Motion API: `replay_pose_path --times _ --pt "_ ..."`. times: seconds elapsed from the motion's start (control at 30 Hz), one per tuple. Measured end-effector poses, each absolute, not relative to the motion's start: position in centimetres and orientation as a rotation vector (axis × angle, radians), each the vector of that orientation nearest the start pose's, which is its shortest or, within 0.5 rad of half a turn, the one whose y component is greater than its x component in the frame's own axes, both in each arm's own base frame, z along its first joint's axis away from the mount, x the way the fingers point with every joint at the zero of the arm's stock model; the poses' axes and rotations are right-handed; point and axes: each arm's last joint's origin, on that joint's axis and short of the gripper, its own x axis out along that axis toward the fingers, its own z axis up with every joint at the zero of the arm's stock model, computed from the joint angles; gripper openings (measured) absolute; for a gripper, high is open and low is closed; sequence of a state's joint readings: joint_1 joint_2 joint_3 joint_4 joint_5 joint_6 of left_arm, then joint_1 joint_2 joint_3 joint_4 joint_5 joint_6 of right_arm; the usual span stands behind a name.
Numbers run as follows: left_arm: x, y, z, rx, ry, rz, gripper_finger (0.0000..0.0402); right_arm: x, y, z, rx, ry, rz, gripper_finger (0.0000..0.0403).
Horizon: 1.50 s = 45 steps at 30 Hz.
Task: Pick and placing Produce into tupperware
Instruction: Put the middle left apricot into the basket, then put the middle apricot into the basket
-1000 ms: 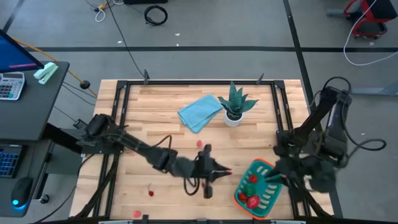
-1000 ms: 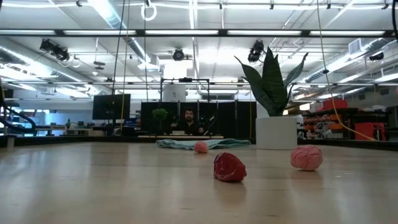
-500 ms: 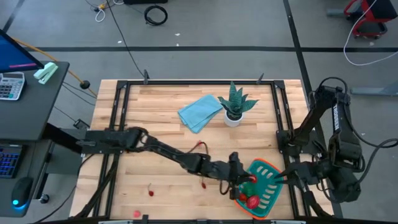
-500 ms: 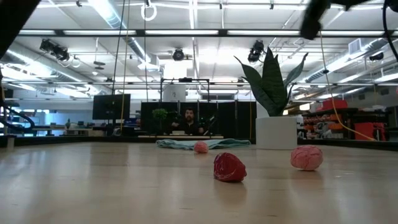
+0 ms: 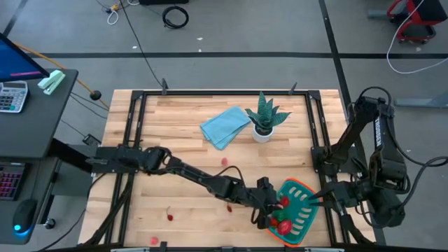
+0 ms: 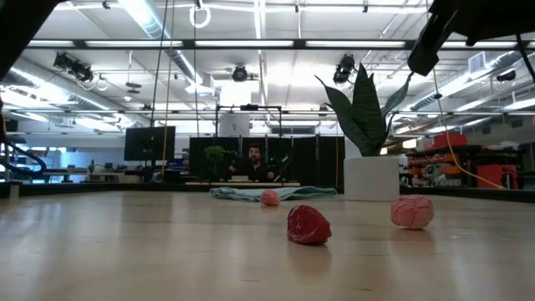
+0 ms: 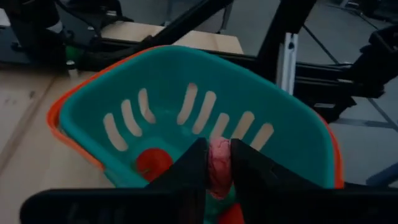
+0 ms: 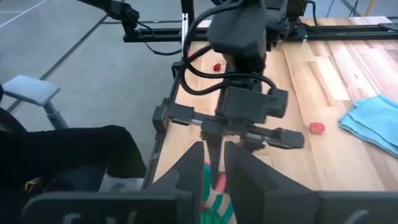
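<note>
The teal tupperware (image 5: 295,210) with its orange rim sits at the table's near right corner and holds red pieces (image 7: 154,163) and a green one (image 5: 285,203). My left gripper (image 5: 270,208) reaches over its left rim and is shut on a pink piece of produce (image 7: 218,167). My right gripper (image 5: 315,199) is above the container's right rim, part open. Loose produce lies on the wood: a pink piece (image 5: 224,162), a red one (image 5: 230,208), another red one (image 5: 169,217) and a pink one (image 5: 154,240). My left gripper pinches the pink piece (image 7: 218,167) between its two fingers (image 7: 194,163), coming slanting down from the table's left. The piece is lifted clear, above the inside of the tupperware (image 7: 205,112). My right gripper is part open above the tupperware's rim (image 8: 207,182) at its right side, coming from the table's right. The container's base rests on the table.
A light blue folded cloth (image 5: 225,126) and a spiky potted plant (image 5: 264,117) stand toward the far edge. The black frame rail (image 5: 318,150) runs along the right side. Bare wood lies between the cloth and the near edge. A person sits far behind the table (image 6: 253,160).
My left arm has stretched from the middle of the table toward the right near corner, carrying the pink piece over the tupperware's left rim, and then dipped slightly nearer. My right arm shifted a little above the container's right rim.
</note>
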<state>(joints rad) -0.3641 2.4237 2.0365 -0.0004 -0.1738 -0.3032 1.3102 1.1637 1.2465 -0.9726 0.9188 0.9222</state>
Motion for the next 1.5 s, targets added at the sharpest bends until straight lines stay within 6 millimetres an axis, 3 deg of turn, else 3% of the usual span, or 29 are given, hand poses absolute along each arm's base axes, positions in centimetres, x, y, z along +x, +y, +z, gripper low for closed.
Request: replay_pose_path --times 0.33,0.77,0.83,1.0,1.2,1.37,1.5 --pt "51.4 -21.4 20.2 -0.076 0.408 -0.190 0.0089 7.6 19.6 36.0 0.099 0.502 0.147 0.0071" --pt "51.1 -21.1 20.8 -0.117 0.442 -0.178 0.0171 7.6 19.6 35.9 0.097 0.502 0.145 0.0071" --pt "50.6 -20.7 22.4 -0.123 0.461 -0.197 0.0173 7.8 19.8 35.7 0.086 0.493 0.129 0.0071" --pt "46.9 -18.4 29.1 -0.029 0.574 -0.194 0.0163 9.1 20.5 35.0 0.036 0.431 0.017 0.0071" --pt "41.1 -14.2 38.1 -0.119 0.571 -0.121 0.0144 13.2 19.9 33.6 0.120 0.533 -0.122 0.0071" --pt "38.0 -12.1 42.3 -0.142 0.494 -0.095 0.0131 18.4 19.5 30.0 0.190 0.751 -0.188 0.0071" --pt "36.7 -11.0 44.1 -0.135 0.448 -0.084 0.0124 22.2 19.6 26.2 0.158 0.913 -0.041 0.0071"
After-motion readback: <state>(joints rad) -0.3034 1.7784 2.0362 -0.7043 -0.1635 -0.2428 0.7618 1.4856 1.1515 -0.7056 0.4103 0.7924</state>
